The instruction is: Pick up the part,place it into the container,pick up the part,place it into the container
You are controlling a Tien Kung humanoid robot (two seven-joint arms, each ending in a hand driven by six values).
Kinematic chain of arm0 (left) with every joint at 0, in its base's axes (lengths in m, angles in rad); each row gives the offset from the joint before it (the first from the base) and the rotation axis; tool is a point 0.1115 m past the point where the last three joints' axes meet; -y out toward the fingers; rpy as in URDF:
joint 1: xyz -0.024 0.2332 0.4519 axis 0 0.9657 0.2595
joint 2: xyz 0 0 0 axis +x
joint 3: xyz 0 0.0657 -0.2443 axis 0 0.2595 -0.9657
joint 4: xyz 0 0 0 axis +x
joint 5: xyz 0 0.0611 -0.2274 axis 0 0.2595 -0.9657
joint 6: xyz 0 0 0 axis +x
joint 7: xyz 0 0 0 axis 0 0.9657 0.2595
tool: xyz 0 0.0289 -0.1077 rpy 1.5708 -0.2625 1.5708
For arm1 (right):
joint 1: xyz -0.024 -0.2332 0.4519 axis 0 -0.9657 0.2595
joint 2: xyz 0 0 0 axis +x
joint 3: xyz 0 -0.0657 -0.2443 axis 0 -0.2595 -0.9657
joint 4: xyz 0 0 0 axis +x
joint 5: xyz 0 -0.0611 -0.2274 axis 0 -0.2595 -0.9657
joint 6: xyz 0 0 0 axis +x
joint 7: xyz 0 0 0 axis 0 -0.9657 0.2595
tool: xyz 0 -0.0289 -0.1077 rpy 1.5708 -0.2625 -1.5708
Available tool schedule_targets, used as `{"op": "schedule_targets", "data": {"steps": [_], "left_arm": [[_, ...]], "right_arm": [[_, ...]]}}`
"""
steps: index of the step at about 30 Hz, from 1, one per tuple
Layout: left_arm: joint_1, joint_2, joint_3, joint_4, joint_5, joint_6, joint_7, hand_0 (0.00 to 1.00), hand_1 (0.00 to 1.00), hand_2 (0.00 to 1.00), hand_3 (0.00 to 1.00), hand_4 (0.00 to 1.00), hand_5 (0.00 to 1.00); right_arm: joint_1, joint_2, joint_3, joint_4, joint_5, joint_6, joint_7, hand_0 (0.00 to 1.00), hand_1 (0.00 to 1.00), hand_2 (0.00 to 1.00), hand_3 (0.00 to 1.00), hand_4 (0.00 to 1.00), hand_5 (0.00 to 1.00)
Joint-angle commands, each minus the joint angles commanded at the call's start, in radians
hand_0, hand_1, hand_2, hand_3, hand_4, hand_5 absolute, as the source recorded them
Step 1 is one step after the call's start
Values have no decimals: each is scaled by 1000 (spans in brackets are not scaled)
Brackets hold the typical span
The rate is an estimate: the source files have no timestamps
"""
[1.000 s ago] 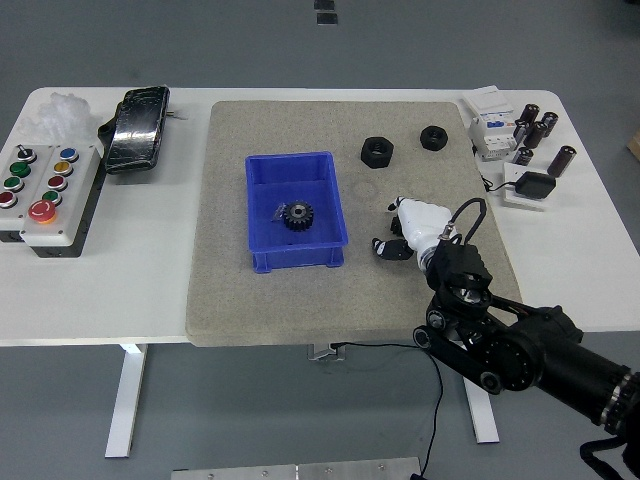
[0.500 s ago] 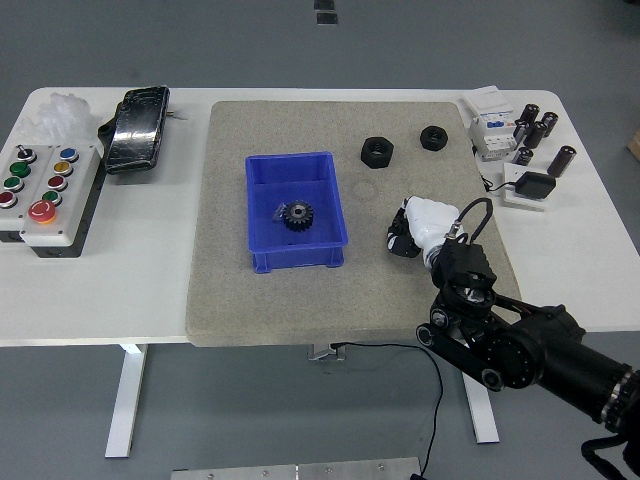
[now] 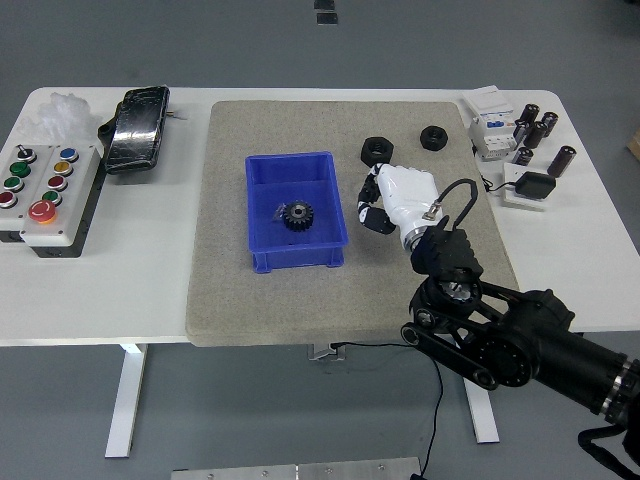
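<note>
A blue container (image 3: 296, 210) sits on the grey mat with a black gear (image 3: 297, 215) inside it. Two black nut-like parts lie on the mat's far right: the larger one (image 3: 378, 149) and a smaller one (image 3: 433, 136). My right hand (image 3: 385, 199), white with black fingertips, hovers just below the larger part and to the right of the container. Its fingers are loosely curled downward and hold a part. The black right arm (image 3: 500, 330) comes in from the lower right. My left arm is out of view.
A button box (image 3: 40, 190) and a black pouch (image 3: 137, 127) lie on the left of the table. White electrical modules (image 3: 492, 122), dark cylinders (image 3: 540, 130) and a black square piece (image 3: 533, 186) crowd the right far corner. A white wad (image 3: 62, 110) lies at the far left.
My right hand has moved up and to the left over the mat, from near the mat's right middle toward the larger black part.
</note>
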Motion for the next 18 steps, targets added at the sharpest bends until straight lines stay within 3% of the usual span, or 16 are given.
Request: {"op": "schedule_targets", "data": {"steps": [1, 2, 4, 7, 8, 13, 14, 18], "left_arm": [[0, 0, 0, 0, 0, 0, 0, 671, 682, 681, 786, 786, 416], [-1, 0, 0, 0, 0, 0, 0, 670, 681, 680, 786, 785, 416], [-2, 0, 1, 0, -1, 0, 1, 670, 681, 680, 786, 785, 416], [-2, 0, 3, 0, -2, 0, 1, 670, 681, 680, 786, 785, 416], [-2, 0, 4, 0, -3, 0, 1, 670, 681, 680, 786, 784, 416], [0, 0, 1, 0, -3, 1, 4, 670, 681, 680, 786, 784, 416], [1, 0, 1, 0, -3, 1, 5, 670, 680, 680, 783, 784, 420], [0, 0, 0, 0, -4, 1, 4, 670, 680, 680, 783, 784, 420]], "right_arm": [[11, 9, -18, 13, -2, -16, 0, 249, 427, 234, 377, 172, 95], [20, 18, -36, 22, 0, -30, 0, 357, 500, 364, 465, 215, 15], [37, 38, -78, 28, 23, -46, 0, 357, 500, 364, 465, 215, 15], [48, 58, -134, 17, 48, -33, 0, 357, 500, 364, 465, 215, 15], [49, 63, -153, 11, 54, -25, 0, 600, 780, 808, 716, 392, 311], [47, 71, -168, 3, 30, -7, 0, 600, 780, 808, 716, 392, 311], [46, 72, -164, 4, 20, -6, 0, 656, 824, 853, 779, 558, 357], [43, 74, -152, 8, -2, -10, 0, 656, 824, 853, 779, 558, 357]]}}
